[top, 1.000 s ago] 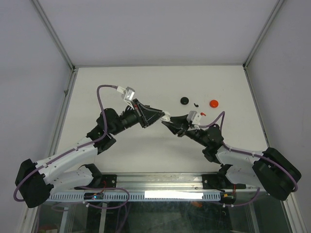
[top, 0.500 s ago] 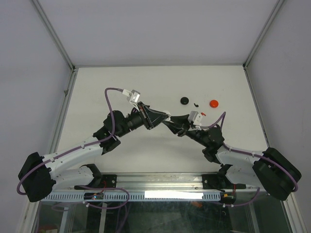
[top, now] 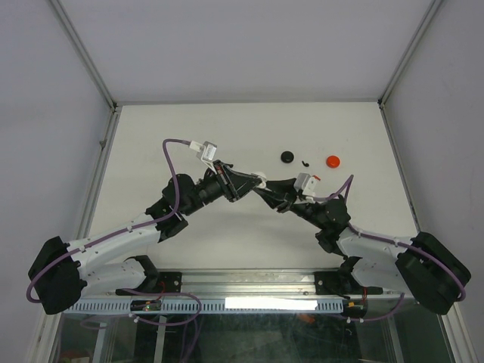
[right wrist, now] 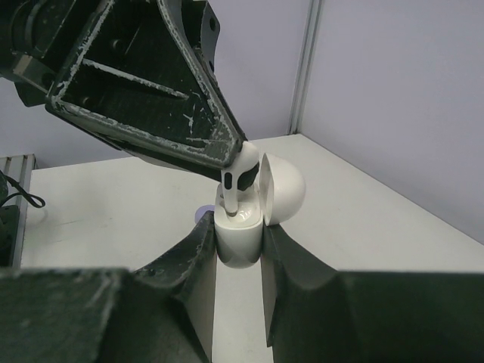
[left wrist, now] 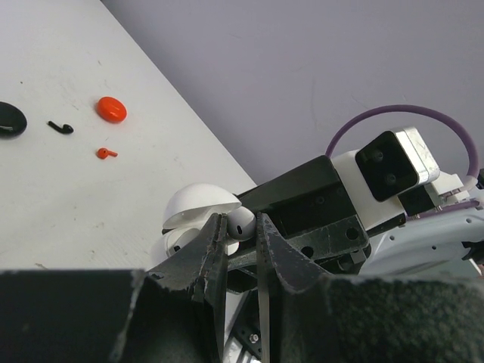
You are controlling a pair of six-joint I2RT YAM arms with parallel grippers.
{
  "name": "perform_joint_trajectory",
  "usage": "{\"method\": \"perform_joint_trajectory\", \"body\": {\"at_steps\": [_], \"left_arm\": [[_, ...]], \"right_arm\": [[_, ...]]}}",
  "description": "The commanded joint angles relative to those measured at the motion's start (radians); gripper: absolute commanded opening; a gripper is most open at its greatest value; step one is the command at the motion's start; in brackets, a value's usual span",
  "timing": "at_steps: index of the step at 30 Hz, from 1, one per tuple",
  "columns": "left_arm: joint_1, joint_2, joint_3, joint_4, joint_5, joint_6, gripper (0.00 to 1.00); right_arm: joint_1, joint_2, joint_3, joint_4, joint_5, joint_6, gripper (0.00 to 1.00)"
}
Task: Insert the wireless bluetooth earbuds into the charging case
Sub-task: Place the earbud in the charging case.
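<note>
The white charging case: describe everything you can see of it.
The white charging case is glossy, rounded plastic. It is held upright, its lower body clamped on both sides by the right tool. Its domed lid is hinged open and tilted back. A white earbud, pinched by the left tool, stands stem-down in the open top, not yet fully seated.

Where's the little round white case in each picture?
Top external: the white case is tiny, right at the centre.
Left wrist: case lower middle, lid open.
Right wrist: case centre, lid swung right.
Shared landmark: the white earbud at its opening, in both wrist views.
</note>
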Motion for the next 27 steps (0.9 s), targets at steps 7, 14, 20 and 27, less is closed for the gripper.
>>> {"method": "perform_joint_trajectory", "body": {"at_steps": [7,14,20,27], "left_arm": [[-0.016,-0.023,0.003,-0.046,-0.074,-0.077,0.11],[-0.022,-0.031,0.026,-0.135,-0.128,-0.108,0.18],[-0.027,-0.040,0.040,-0.186,-0.157,-0.131,0.26],[-0.030,-0.044,0.045,-0.210,-0.167,-0.140,0.31]], "right_arm": [[0.005,-0.039,0.026,0.049,0.025,-0.016,0.00],[0.005,-0.041,0.019,0.049,0.029,-0.019,0.00],[0.004,-0.043,0.015,0.045,0.035,-0.020,0.00],[0.005,-0.043,0.013,0.045,0.035,-0.019,0.00]]}}
